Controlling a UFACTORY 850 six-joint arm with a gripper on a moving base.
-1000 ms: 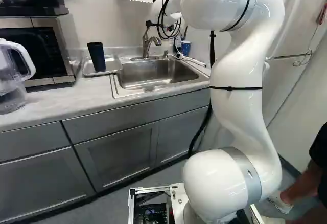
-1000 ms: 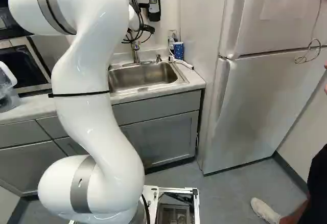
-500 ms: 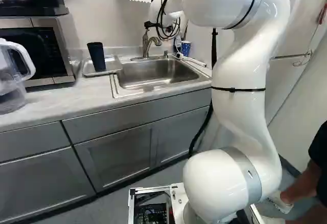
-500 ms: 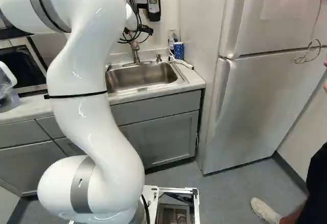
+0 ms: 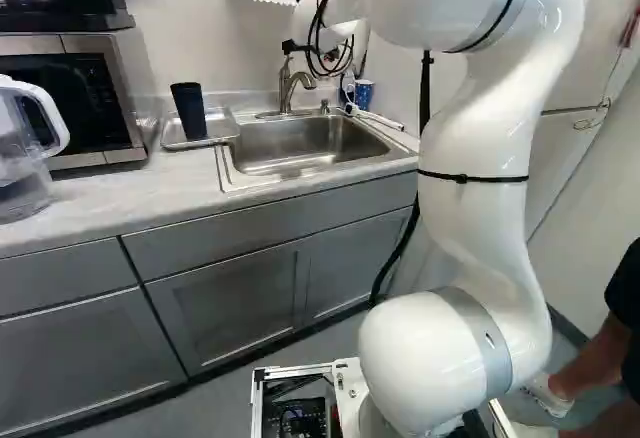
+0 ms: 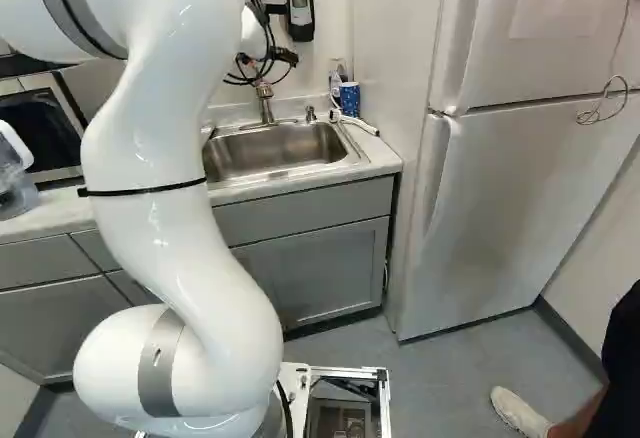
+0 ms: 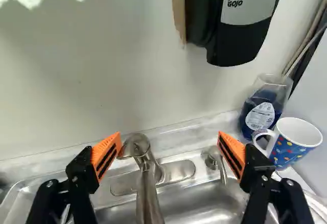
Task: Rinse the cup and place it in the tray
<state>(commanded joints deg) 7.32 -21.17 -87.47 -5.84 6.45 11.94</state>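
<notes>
Your gripper hangs, fingers apart, near the faucet behind the sink. The dark cup stands on the tray, near its front edge.

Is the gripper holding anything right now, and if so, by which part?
Nothing is held: the gripper is open, with the faucet showing between its fingers. The dark cup is on the tray.

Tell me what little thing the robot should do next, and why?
I'd ease the gripper down and right, toward the spotted blue cup beside the sink: its fingers are open around no cup, and the dark cup already stands on the tray. Whether it's rinsed, I can't tell.
</notes>
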